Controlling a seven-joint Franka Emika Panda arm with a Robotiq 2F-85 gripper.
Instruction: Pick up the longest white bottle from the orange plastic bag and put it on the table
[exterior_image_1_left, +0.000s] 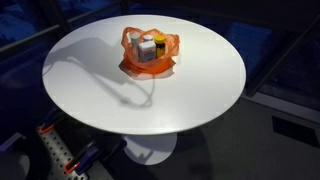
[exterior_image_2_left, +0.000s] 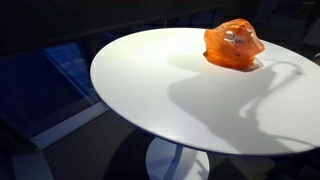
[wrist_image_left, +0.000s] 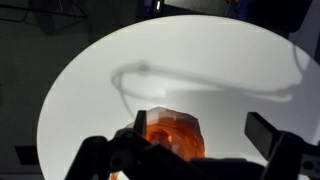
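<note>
**Bottle upright in the bag, tool spread above**

A round white table (exterior_image_1_left: 200, 90) on a white pedestal (exterior_image_2_left: 172, 160) stands in a dim room with a dark floor. The orange plastic bag (exterior_image_1_left: 150, 55) rests on the table, with bare top all around it. The longest white bottle (exterior_image_1_left: 147, 48) stands inside the bag among the other bottles. Its long axis is about vertical and its top shows at the bag's mouth. It looks plain white and slim, though small in these views. In the wrist view the tool (wrist_image_left: 180, 142) hangs above the bag, fingers spread wide and holding nothing.
</note>
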